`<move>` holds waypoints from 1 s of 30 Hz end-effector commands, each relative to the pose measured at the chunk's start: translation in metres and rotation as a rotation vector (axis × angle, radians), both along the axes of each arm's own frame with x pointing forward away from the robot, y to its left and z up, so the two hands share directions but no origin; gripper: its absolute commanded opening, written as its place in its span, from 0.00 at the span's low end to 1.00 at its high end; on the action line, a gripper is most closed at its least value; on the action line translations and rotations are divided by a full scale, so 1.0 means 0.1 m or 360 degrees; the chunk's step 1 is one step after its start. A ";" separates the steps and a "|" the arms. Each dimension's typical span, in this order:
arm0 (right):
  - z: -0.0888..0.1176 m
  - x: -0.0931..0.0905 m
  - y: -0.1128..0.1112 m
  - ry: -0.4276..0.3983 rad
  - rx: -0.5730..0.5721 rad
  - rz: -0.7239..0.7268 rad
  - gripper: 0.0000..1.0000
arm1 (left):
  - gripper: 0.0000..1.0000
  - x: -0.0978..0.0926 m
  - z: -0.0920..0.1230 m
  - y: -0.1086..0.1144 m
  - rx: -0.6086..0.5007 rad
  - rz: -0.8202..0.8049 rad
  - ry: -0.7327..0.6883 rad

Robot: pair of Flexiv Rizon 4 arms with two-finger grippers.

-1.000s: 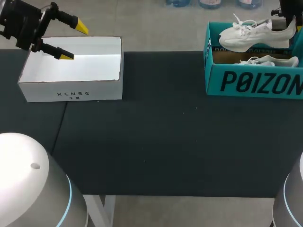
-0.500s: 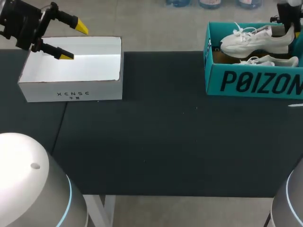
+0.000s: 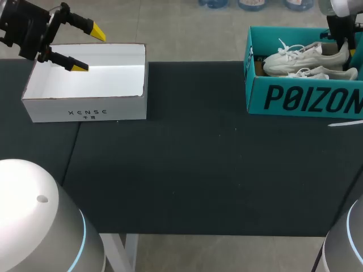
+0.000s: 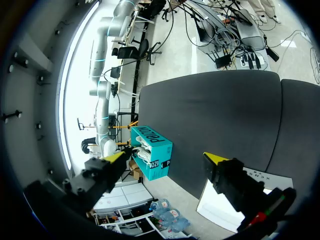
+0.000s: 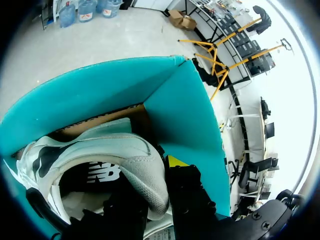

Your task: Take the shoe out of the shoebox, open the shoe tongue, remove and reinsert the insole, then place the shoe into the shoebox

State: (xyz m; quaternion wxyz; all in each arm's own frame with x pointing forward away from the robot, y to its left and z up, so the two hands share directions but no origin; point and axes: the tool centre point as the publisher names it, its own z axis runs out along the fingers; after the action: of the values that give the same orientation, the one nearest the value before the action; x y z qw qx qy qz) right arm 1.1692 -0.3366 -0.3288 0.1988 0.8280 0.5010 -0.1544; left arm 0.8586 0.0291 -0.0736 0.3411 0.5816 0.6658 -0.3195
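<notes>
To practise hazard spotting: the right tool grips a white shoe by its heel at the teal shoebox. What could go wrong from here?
1. The right tool pinches only the heel rim of the shoe, so it might slip or tilt.
2. A second shoe lies just beneath it in the teal shoebox; laces could tangle.
3. The tool sits close to the box wall and may knock it.

You have bright, even light: glare on the white box (image 3: 85, 85) floor, shadow inside the teal shoebox (image 3: 306, 99).
</notes>
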 end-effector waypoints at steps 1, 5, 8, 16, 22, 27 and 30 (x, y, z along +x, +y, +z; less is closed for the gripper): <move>-0.09 0.11 -0.04 0.0043 0.0015 -0.0040 0.00 | 1.00 0.00 0.00 0.00 0.0004 -0.0001 0.0000; -0.13 0.13 -0.06 0.0047 0.0011 -0.0049 0.00 | 1.00 0.00 0.00 0.00 0.0004 -0.0001 0.0000; -0.19 0.14 -0.07 0.0066 0.0004 -0.0056 0.00 | 1.00 0.00 0.00 0.00 0.0004 -0.0001 0.0000; -0.25 0.13 -0.08 0.0114 0.0001 -0.0077 0.00 | 1.00 0.00 0.00 0.00 0.0004 -0.0001 0.0000; -0.25 0.12 -0.08 0.0118 0.0000 -0.0080 0.14 | 1.00 0.00 0.00 0.00 0.0004 -0.0001 0.0000; -0.18 0.08 -0.08 0.0116 -0.0003 -0.0085 0.76 | 1.00 0.00 0.00 0.00 0.0004 -0.0001 0.0000; -0.12 0.04 -0.07 0.0112 -0.0003 -0.0083 1.00 | 1.00 0.00 0.00 0.00 0.0004 -0.0001 0.0000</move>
State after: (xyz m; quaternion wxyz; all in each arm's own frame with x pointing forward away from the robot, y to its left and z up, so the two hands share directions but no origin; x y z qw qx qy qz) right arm 1.1691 -0.3443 -0.3470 0.1873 0.8330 0.4880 -0.1815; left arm 0.8586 0.0291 -0.0736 0.3411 0.5815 0.6659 -0.3195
